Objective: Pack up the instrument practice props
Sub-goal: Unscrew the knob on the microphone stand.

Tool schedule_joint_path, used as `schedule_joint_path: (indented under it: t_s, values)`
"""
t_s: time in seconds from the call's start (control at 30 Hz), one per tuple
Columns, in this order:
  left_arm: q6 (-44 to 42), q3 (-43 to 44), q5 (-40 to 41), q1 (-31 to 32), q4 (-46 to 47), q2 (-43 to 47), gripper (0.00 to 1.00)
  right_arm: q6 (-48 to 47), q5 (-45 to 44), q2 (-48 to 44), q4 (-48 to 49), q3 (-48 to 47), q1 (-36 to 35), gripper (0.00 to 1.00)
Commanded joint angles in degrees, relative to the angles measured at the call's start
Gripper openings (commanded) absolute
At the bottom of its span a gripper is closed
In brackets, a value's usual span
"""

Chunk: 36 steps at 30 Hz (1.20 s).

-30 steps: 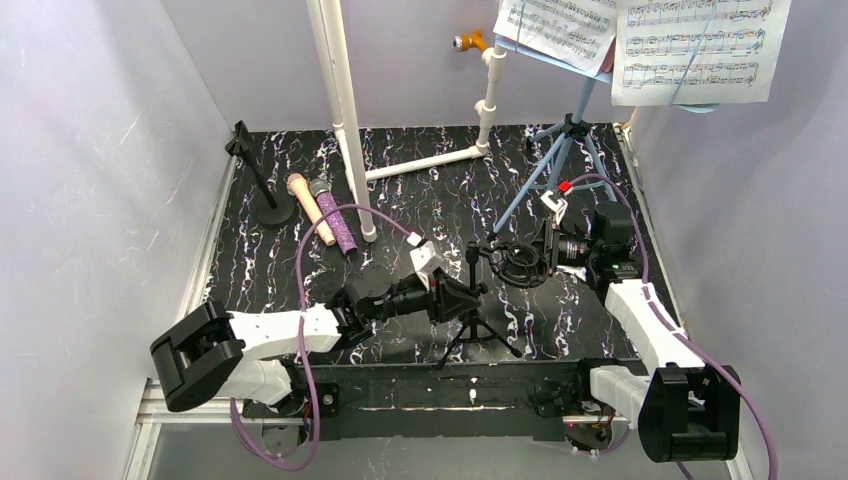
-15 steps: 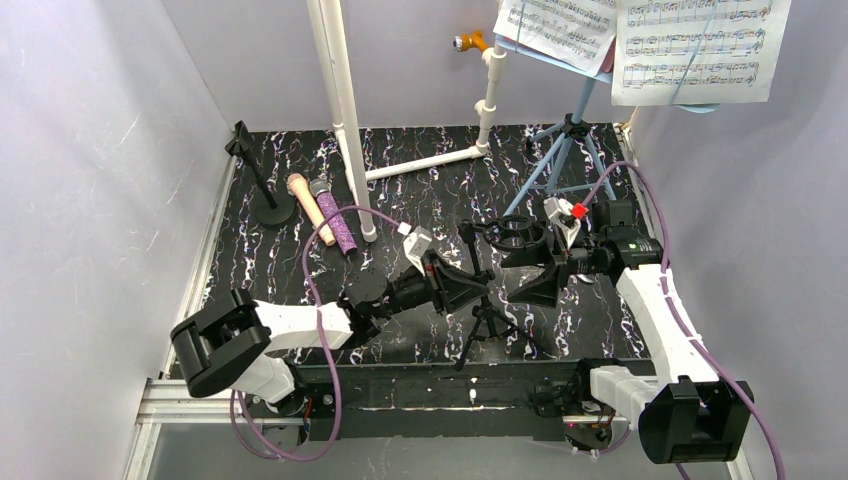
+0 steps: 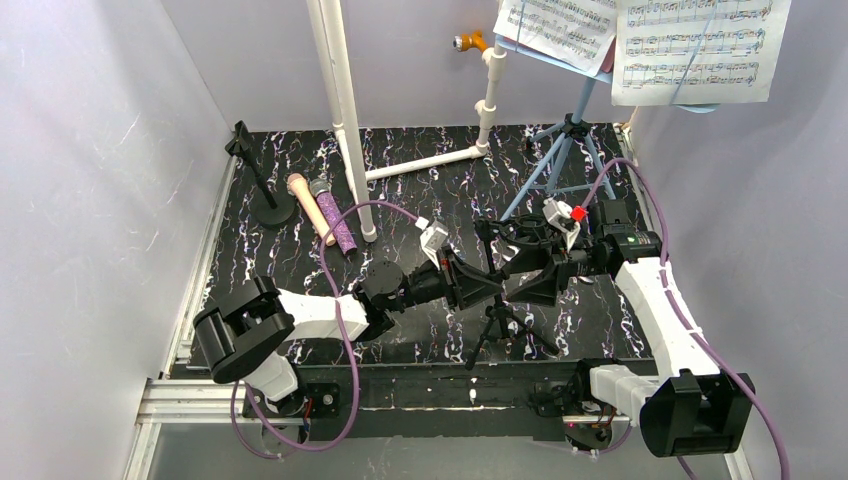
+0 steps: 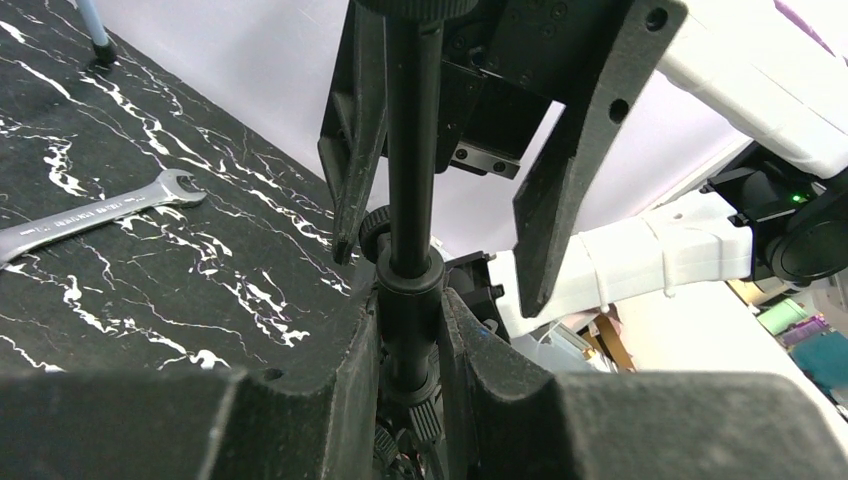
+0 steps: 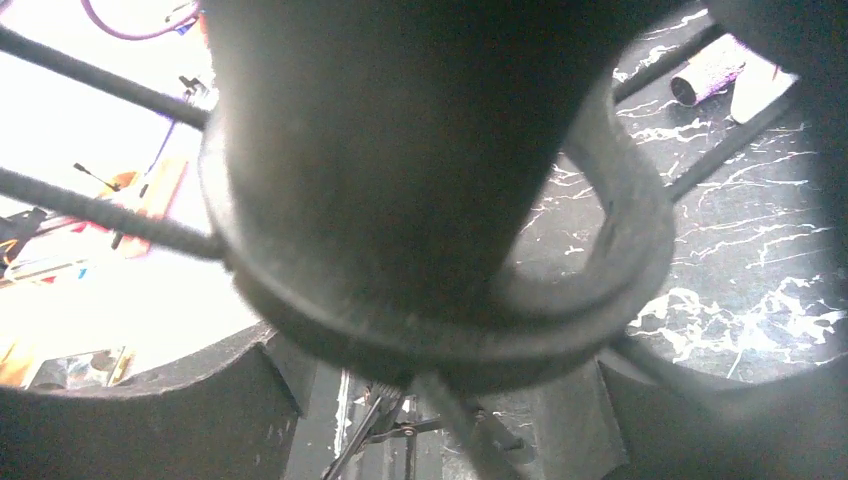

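The black mic tripod (image 3: pixel 503 332) stands at front centre, and my left gripper (image 3: pixel 478 286) is shut on its pole (image 4: pixel 410 180). My right gripper (image 3: pixel 515 274) is open, its fingers (image 4: pixel 570 150) straddling the pole just below the tripod's ring mount (image 3: pixel 520 233). That ring (image 5: pixel 610 300) fills the right wrist view, above the gripper (image 5: pixel 435 360). The peach microphone (image 3: pixel 311 208) and purple glitter microphone (image 3: pixel 337 222) lie side by side at back left. The round-base holder (image 3: pixel 262 192) stands to their left. At back right, sheet-music pages (image 3: pixel 690 50) rest on the light-blue music rack (image 3: pixel 560 160).
White plastic pipes (image 3: pixel 345 120) rise at back centre, one lying along the mat toward the rack. A silver wrench (image 4: pixel 90 215) lies on the black marbled mat (image 3: pixel 420 195). Pale walls close in the left, back and right.
My left gripper has carried the tripod to the right and farther in. The right gripper has swung in around the tripod's top and its jaws have narrowed a little.
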<state>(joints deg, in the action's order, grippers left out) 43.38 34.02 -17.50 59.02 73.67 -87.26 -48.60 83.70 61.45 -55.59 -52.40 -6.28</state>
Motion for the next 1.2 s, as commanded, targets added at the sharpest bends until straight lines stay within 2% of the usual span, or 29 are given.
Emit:
schedule_joint_path:
  t_s: [0.0,0.37,0.53,0.67,0.77,0.97,1.17]
  values:
    - [0.9,3.2,-0.4,0.3,6.3,0.6,0.0,5.1,1.5,0.1,2.9,-2.0,-0.4,0.72]
    - [0.1,1.4,0.7,0.2,6.6,1.4,0.0,10.4,1.5,0.0,7.6,-0.5,-0.4,0.39]
    - [-0.6,0.6,0.7,0.2,6.5,2.2,0.0,12.7,1.5,-0.5,9.5,0.3,-0.4,0.16]
    - [-3.2,0.5,-1.5,0.2,5.4,2.6,0.0,18.3,1.4,-0.7,12.6,0.6,-0.4,0.02]
    - [-9.6,1.1,-4.3,0.2,-0.6,4.6,0.0,26.4,1.4,-0.6,17.9,1.7,-0.4,0.01]
    - [-25.0,6.4,-6.9,0.2,-21.0,10.9,0.0,36.3,1.3,0.2,21.8,2.6,-0.4,0.01]
    - [-38.1,9.8,-9.0,0.2,-35.3,13.7,0.0,47.6,1.3,2.1,26.8,3.3,-0.4,0.01]
